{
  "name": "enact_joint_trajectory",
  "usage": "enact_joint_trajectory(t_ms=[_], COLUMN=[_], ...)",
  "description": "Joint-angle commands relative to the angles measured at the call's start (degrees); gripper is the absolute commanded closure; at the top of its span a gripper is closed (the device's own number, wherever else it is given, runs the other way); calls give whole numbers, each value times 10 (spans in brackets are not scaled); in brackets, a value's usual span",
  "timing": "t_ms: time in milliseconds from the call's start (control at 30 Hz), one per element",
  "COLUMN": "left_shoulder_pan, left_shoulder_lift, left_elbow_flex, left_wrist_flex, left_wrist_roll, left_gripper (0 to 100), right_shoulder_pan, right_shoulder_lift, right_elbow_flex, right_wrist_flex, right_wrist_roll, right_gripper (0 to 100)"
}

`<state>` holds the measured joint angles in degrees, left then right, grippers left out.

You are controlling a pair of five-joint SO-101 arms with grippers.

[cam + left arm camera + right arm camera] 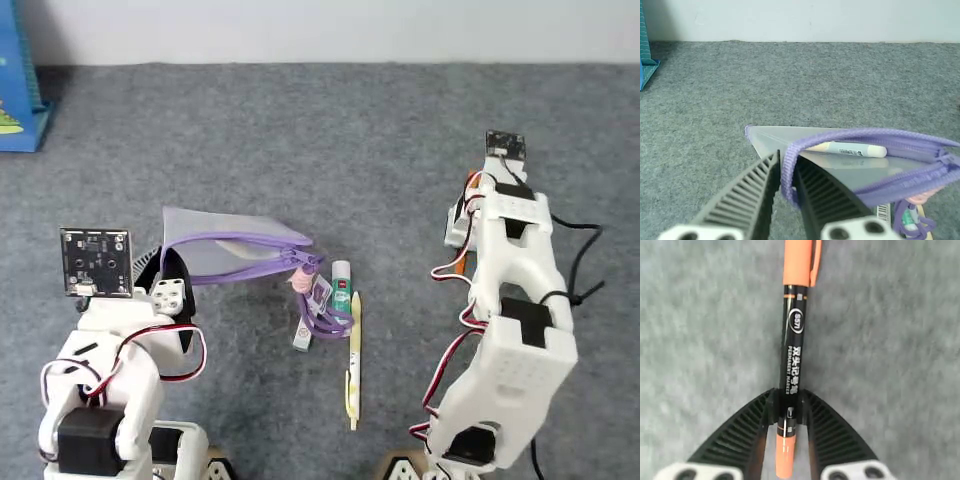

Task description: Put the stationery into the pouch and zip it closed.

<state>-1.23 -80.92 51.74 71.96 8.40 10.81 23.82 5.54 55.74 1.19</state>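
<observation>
White arms, ribbed black grippers

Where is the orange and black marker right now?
In the right wrist view, the marker is clamped by its black barrel in the right tool, grey mat behind it, away from the pouch.

Grey carpet meets a white wall; blue box nearby.
</observation>
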Motion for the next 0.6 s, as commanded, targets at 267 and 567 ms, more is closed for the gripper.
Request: enact_joint_trajectory(t_ms=[267, 567], left_shoulder_pan=[-1, -1], left_shoulder_lift=[-2, -2], left_elbow_flex=[-4, -4], left_wrist_flex=[-3, -2], left_wrist_roll=[4, 4], left_gripper=[989, 989], right_shoulder_pan=[-19, -49], right_shoulder_lift=[-131, -141], right_elbow_flex=[-18, -2], right_wrist_flex=[326, 465], right_wrist_roll=[163, 186], right_gripper=[991, 981])
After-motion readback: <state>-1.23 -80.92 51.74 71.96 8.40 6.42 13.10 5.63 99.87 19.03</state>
